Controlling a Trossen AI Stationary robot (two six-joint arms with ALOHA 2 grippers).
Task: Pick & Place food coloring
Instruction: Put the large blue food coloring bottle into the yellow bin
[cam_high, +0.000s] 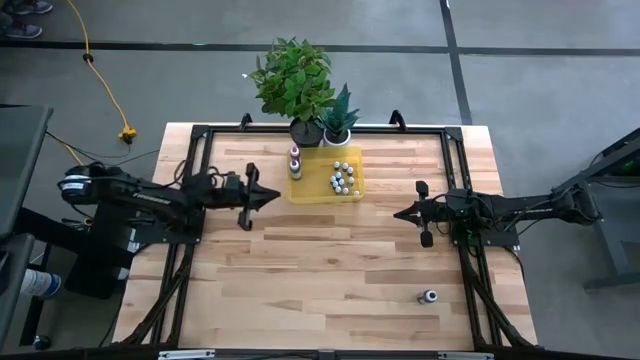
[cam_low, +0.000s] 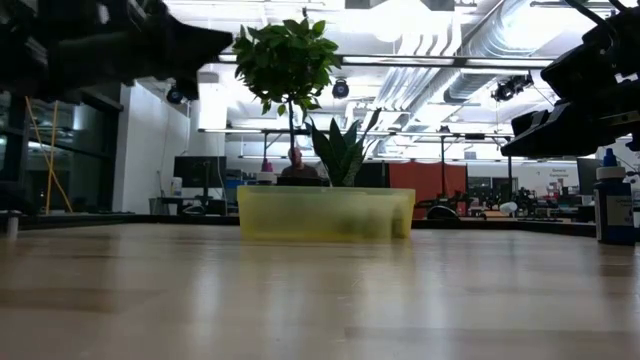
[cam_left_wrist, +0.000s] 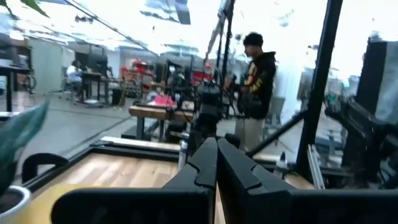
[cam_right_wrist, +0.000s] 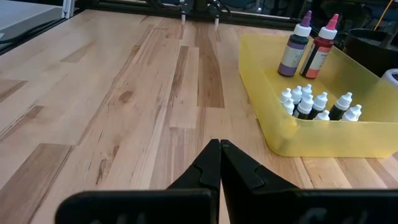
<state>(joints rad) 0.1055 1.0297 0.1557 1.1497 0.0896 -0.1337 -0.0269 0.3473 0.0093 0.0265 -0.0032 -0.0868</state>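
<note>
- Sitting at the light wooden slatted table's (cam_high: 330, 260) far edge: flat translucent yellow tray (cam_high: 310, 190) holding small white-capped food coloring bottles (cam_high: 343, 178) (two taller ones too).
- Hovering empty, fingers pressed shut: left gripper (cam_high: 274, 197) beside the tray, right gripper (cam_high: 400, 214) opposite.
- Standing alone near the front right: one dark stray bottle (cam_high: 430, 296).

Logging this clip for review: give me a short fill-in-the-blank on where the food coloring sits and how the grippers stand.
1. Most small bottles stand inside the ____ tray.
2. One lone bottle stands on the table nearest the ____ gripper.
3. Both the left gripper and the right are ____.

Missing words: yellow; right; shut
</note>
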